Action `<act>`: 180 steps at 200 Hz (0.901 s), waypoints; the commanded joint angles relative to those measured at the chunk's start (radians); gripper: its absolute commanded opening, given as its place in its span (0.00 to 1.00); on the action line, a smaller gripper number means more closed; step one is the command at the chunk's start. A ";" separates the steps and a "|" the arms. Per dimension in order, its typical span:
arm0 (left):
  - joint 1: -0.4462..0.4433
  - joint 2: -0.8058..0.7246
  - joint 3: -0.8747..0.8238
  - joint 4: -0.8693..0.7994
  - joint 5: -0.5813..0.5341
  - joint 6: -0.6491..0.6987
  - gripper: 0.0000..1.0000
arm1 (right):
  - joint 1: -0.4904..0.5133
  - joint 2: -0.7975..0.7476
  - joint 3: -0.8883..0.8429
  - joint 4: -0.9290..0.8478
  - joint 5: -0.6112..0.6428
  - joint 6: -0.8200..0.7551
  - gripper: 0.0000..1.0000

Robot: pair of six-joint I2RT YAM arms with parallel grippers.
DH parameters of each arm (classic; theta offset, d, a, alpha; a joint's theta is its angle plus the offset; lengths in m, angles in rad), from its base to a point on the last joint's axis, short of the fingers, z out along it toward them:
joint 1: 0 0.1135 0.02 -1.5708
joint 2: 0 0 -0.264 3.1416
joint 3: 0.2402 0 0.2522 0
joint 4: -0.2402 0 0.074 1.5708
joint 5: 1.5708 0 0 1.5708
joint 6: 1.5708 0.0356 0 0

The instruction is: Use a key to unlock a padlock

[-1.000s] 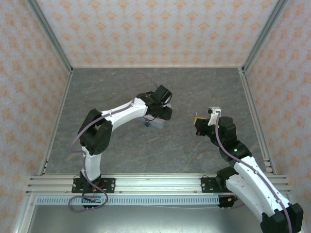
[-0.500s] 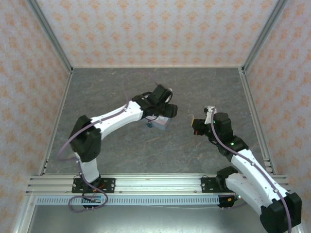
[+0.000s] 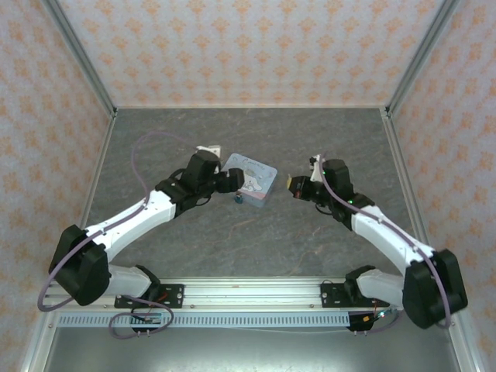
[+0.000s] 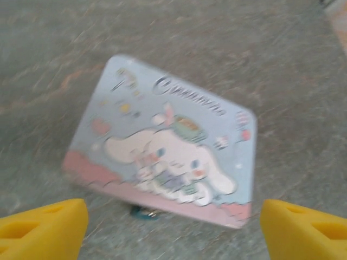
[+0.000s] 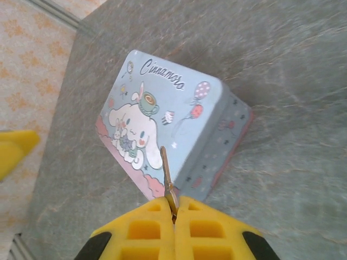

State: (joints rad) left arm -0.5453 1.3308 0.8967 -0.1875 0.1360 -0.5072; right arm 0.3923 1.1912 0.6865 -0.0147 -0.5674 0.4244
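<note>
Right wrist, right claw (image 5: pixel 174 206) pinching key (image 5: pixel 166 172)

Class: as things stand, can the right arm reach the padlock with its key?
Probably yes: the padlock sits exposed at the tin's near edge, though the tin stands between it and the key and the open left gripper hovers close.

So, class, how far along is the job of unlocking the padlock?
Done: the key is picked up, pinched in the shut right gripper. In hand: that gripper points it toward the tin; the left gripper is open, holding nothing. Left: the padlock sits at the tin's edge with no key in it, so inserting and turning remain.
</note>
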 commanded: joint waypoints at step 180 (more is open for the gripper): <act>0.113 0.261 -0.243 0.499 0.401 -0.033 0.77 | 0.133 0.526 0.287 0.030 0.058 0.016 0.00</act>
State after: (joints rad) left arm -0.4381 1.5597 0.6617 0.2470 0.5110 -0.5522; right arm 0.5213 1.6962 0.9787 0.0624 -0.5465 0.4610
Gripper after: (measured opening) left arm 0.782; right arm 0.040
